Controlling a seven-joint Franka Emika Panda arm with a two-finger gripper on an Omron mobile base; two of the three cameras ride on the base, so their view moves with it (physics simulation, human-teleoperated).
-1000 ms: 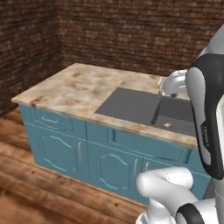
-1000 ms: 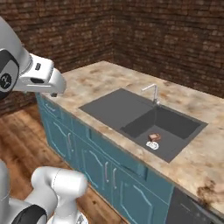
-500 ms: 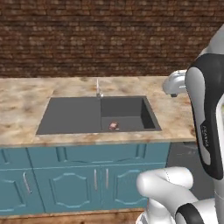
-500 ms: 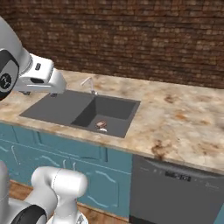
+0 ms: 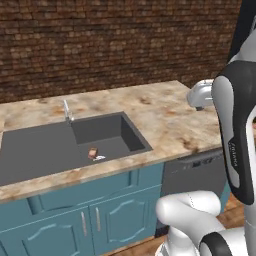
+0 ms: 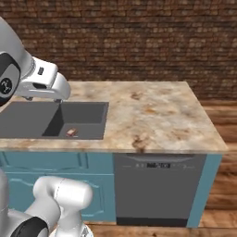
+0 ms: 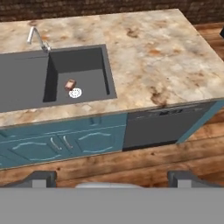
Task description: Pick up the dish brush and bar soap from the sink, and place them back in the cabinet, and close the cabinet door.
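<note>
reddish bar soap [image 7: 70, 84] in sink [image 7: 26, 83], brush indistinct

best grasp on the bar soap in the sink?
Grip the bar soap across its short width, coming straight down from above. It lies flat on the floor of the sink's deeper section, beside the white drain, so only its top and narrow edges are reachable; the basin walls block a sideways approach. The gripper is open, well back from the counter.

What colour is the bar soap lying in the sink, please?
Reddish-brown; the bar soap shows best in the hand view.
</note>
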